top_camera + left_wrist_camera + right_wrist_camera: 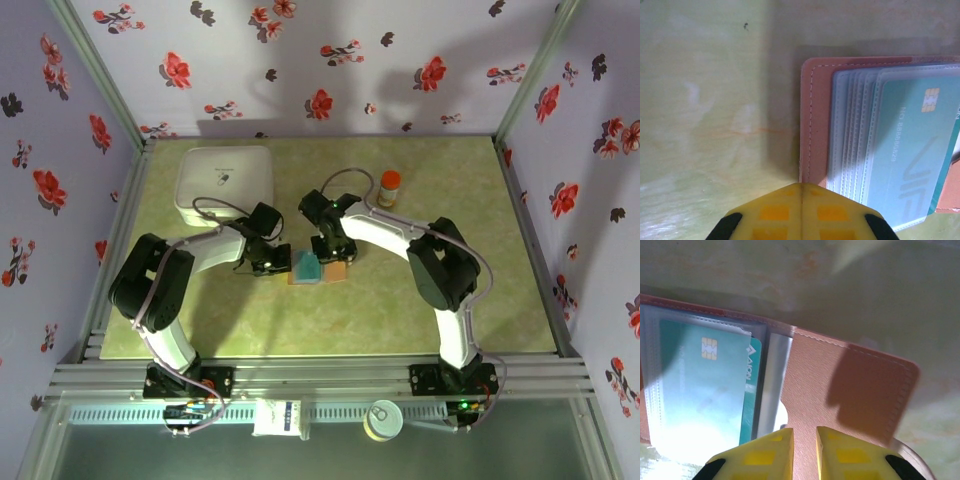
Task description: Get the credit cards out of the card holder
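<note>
Left wrist resolves the chip [930, 99] on the teal card [905, 155]; overhead, seemingly smudged.

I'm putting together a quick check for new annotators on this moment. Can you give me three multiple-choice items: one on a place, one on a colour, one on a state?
1. Where does the orange-capped bottle stand?
A) front left corner
B) toward the back, right of the white container
C) inside the white container

2. What colour is the chip card on top?
A) teal
B) red
C) black

3. How does the card holder lie?
A) folded shut
B) open, cards in its pockets
C) open and emptied

Answers:
1. B: the top view shows it far back, right of the container.
2. A: both wrist views show a teal face.
3. B: its flap lies flat and cards sit in the sleeves.
</note>
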Robot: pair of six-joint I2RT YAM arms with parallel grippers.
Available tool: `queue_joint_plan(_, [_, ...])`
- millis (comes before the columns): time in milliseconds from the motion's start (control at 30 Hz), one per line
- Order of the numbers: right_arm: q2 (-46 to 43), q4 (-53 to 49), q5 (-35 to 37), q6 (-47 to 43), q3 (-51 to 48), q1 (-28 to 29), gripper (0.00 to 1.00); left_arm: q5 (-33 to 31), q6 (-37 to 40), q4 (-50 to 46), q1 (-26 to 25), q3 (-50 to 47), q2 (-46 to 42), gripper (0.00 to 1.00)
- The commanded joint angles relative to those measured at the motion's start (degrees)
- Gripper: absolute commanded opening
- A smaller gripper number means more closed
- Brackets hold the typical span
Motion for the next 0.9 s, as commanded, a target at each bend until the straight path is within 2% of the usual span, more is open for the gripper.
queue_joint_plan(0, [1.28,2.84,-2.85,1.27,-0.68,0.39,0.2,0.28,0.75,-0.3,-0.05,-0.6,0.93,0.0])
queue_joint_plan(433, [2.47,7.22,-9.0,1.2,-1.49,0.39,0.18,2.06,-0.28,1.42,0.0,-0.94,-0.2,0.0])
queue_joint_plan(567, [1.07,8.32,-10.2,1.05,-2.32,0.22,0.18,1.28,0.75,-0.57,0.66,0.0,-2.61,0.0])
queue_joint_plan(733, [-2.62,8.37,-8.43,1.22,-3.91,-0.03,0.2,1.11,1.19,-2.91,1.75,2.28,-4.87,0.02])
queue_joint_plan(867, [-5.45,10.39,-8.88,2.63,-6.71,-0.94,0.23,4.28,0.57,-2.48,1.32,4.4,-4.58,0.05])
